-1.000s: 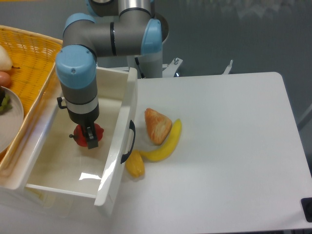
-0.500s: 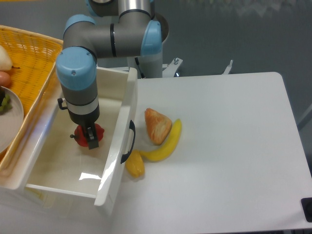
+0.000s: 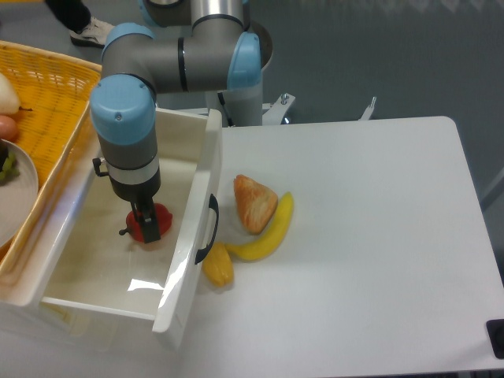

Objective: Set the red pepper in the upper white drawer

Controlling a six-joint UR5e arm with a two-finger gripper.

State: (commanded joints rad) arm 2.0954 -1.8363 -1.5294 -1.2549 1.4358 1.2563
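Observation:
The red pepper (image 3: 161,217) lies on the floor of the upper white drawer (image 3: 94,264), which is pulled open at the left with its dark handle (image 3: 211,228) on the front. My gripper (image 3: 146,225) points straight down into the drawer. One dark finger shows in front of the pepper. The pepper has sunk and tilted, with its stem to the lower left, and the jaws look slackened around it. The second finger is hidden behind the pepper.
A yellow pepper (image 3: 218,266), a banana (image 3: 272,231) and an orange-brown pastry (image 3: 253,201) lie on the white table just right of the drawer front. A yellow wicker basket (image 3: 47,102) with a plate (image 3: 17,197) stands at the left behind the drawer.
The arm has stayed in place. The red pepper has dropped slightly down and to the right and has turned, as the fingers let go of it.

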